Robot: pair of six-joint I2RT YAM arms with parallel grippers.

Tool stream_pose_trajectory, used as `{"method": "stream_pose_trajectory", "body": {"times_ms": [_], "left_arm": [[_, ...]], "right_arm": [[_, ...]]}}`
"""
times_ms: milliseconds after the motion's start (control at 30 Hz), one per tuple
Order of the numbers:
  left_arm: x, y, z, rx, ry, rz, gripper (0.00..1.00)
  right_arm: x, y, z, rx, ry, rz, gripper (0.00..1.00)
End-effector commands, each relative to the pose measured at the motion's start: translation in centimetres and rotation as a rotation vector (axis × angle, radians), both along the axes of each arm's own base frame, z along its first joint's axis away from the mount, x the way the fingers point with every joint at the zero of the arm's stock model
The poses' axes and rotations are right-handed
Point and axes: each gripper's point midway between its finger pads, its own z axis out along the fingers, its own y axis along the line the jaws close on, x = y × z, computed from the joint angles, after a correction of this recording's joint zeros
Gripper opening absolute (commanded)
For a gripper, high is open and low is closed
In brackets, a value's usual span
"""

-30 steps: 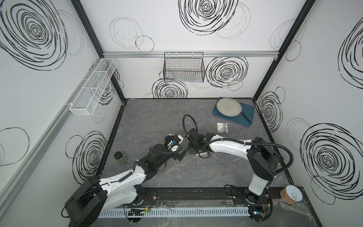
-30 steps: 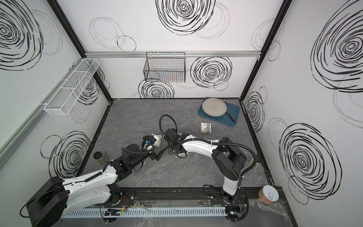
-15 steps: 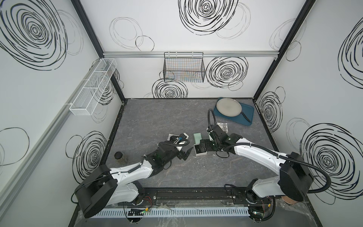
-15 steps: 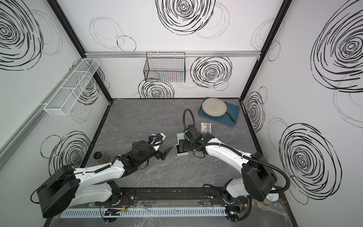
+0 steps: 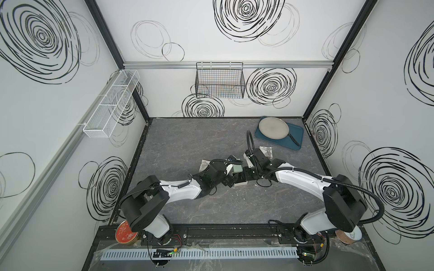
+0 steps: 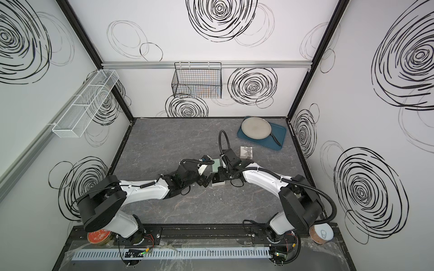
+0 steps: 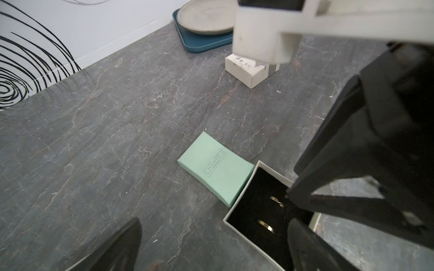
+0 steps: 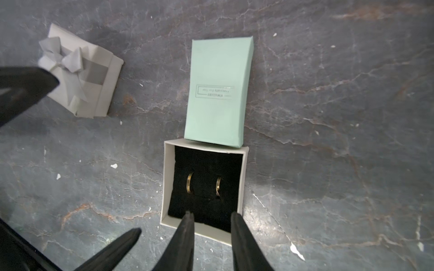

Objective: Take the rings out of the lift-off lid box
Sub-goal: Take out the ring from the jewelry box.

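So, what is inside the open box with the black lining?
Two thin gold-coloured rings stand side by side in slits of the black foam. Their lower halves are sunk in the foam and hidden. The right claw covers one edge.

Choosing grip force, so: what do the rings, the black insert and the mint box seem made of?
Rings: metal, likely; thin gold-toned bands with glints.
Black insert: probably foam or velvet; matte, slit.
Mint box: paperboard; matte, folded edges, printed label.
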Motion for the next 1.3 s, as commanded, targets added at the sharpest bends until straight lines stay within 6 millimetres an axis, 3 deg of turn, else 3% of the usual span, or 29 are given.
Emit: {"method": "stream_pose_trajectory", "body": {"times_ms": [0,700,1267], "left_arm": [[1.0,0.1,-0.5,-0.020,0.040,0.013,1.00],[2.2,-0.4,-3.0,0.044,0.116,0.000,1.00],[2.2,-0.4,-4.5,0.090,0.140,0.005,1.00]], "right_arm": [[0.5,0.7,0.0,0.027,-0.008,0.004,0.29],[0.6,0.0,-3.7,-0.051,0.053,-0.035,0.22],[0.9,0.7,-4.5,-0.106,0.045,-0.026,0.18]]}}
